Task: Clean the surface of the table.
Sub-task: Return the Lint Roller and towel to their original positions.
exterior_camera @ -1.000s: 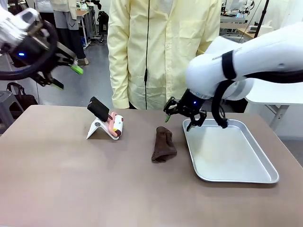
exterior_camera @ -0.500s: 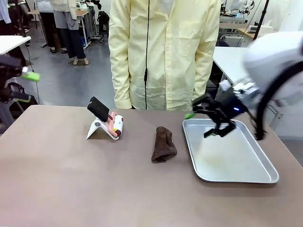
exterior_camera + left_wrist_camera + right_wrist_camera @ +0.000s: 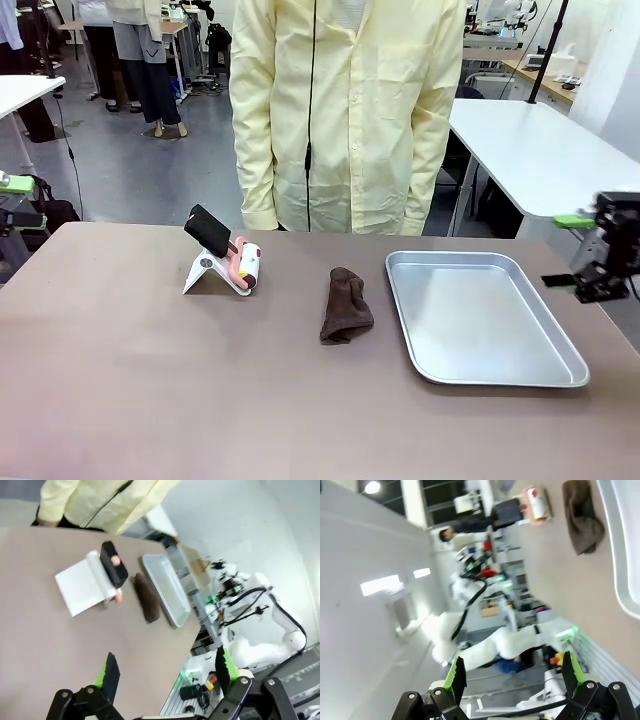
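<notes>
The brown-taupe table [image 3: 150, 390] carries a crumpled dark brown cloth [image 3: 345, 305] near its middle. My right gripper [image 3: 566, 251] hangs open past the table's right edge, beyond the tray. My left gripper [image 3: 14, 200] is at the picture's left edge, off the table's far left corner, and stands open. In the left wrist view the open left gripper [image 3: 167, 670] looks down over the table [image 3: 40, 645] at the cloth [image 3: 146, 600]. The right wrist view has the open right gripper [image 3: 514, 672] far from the cloth [image 3: 582, 517] and the table [image 3: 570, 595].
A shiny steel tray [image 3: 560, 345] lies on the right half of the table. A white stand with a black phone and a pink-white object [image 3: 222, 255] sits at the back left. A person in a pale yellow coat [image 3: 345, 110] stands at the far edge.
Both arms have drawn back outward. The right gripper went from the tray's far left corner to beyond the table's right edge. The left gripper dropped to the picture's left edge.
</notes>
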### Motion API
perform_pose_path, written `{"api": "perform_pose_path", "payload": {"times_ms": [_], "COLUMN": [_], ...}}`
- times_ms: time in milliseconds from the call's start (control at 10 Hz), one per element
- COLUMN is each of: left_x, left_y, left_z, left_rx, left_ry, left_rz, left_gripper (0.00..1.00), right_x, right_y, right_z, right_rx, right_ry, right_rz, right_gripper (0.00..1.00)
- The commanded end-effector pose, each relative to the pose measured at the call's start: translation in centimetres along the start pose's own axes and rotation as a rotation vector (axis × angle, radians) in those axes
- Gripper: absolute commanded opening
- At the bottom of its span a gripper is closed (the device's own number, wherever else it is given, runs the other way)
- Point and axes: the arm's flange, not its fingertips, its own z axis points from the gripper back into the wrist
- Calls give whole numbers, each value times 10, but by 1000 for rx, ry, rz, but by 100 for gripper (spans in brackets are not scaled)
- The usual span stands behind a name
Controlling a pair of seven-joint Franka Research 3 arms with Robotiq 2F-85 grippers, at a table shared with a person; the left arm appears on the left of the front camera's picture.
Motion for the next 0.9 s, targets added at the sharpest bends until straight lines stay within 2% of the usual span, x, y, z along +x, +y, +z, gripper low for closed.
{"api": "perform_pose_path", "payload": {"times_ms": [0,100,200,800], "left_x": [9,8,3,3], "left_y": [24,29,14,14], "left_z": [7,8,3,3], "left_rx": [-137,-167,-65,-65], "left_ry": [-89,-97,-47,-47], "left_rz": [-3,-1,4,4], "left_gripper": [100,100,100,100], "right_x": [18,23,-1,-1], "right_y": [-40,-45,-23,-23], "right_z": [13,10,13,13], "right_rx": [73,85,65,65], "right_ry": [44,-7,16,16], "right_rz": [-10,11,-17,-17], "right_gripper": [100,100,100,100]}}
